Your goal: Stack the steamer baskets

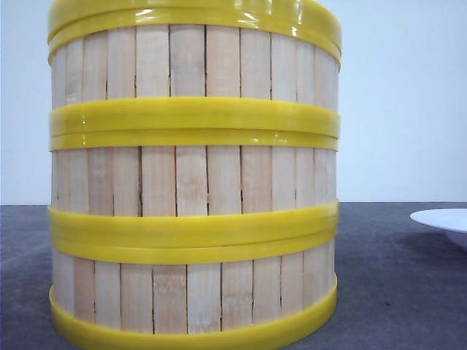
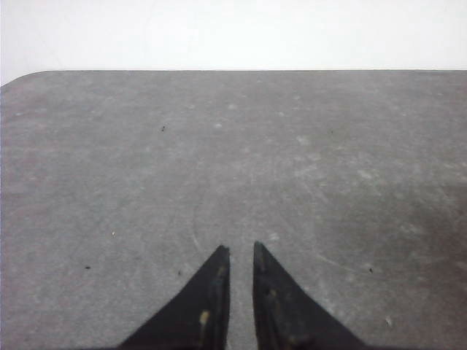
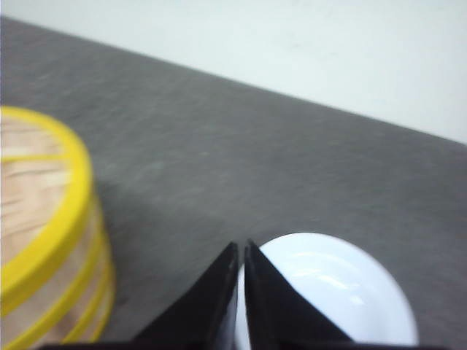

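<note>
Starting on your left: the left gripper (image 2: 241, 251) hangs over bare grey table (image 2: 233, 160), fingers nearly together w/ only a thin slit between the tips, nothing in them. No basket shows in the left wrist view, so you can't place the stack relative to that arm from there.

Centre of the front view: the steamer baskets (image 1: 193, 175) stand as one upright stack, three high, yellow bands meeting at each joint, walls lined up. The stack sits on the table, close to the front cam, filling most of the frame.

Right side: white plate (image 1: 441, 219) rests on the table, apart from the stack. The right gripper (image 3: 241, 249) has its tips pressed together, empty, hovering over the plate's near edge. In the right wrist view the stack shows off to one side, clear of the fingers w/ open table between; no contact.
</note>
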Available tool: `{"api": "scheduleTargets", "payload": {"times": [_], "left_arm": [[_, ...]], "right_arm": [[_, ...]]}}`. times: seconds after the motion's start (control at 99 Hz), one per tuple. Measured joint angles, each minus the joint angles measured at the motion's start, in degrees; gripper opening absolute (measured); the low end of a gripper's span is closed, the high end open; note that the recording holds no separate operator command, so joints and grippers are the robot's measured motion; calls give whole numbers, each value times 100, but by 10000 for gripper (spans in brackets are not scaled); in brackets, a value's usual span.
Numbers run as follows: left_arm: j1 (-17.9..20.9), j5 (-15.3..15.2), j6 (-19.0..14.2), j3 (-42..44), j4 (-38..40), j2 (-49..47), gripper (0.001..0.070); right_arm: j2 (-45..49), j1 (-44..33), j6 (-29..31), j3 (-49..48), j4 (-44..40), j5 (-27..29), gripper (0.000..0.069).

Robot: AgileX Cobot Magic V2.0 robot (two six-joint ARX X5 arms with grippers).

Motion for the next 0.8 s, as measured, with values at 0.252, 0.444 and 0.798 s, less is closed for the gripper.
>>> {"api": "scheduleTargets", "payload": {"times": [0.252, 0.444, 0.798], "left_arm": [[0, 0, 0, 0, 0, 0, 32], [0, 0, 0, -2, 0, 0, 32], [0, 0, 0, -2, 0, 0, 32]], "right_arm": [[-76, -1838, -623, -549, 1779, -474, 10], [-415, -3471, -1062, -1880, 3394, -2190, 10], [-1794, -4927, -1095, -4325, 4489, -2846, 10]]}}
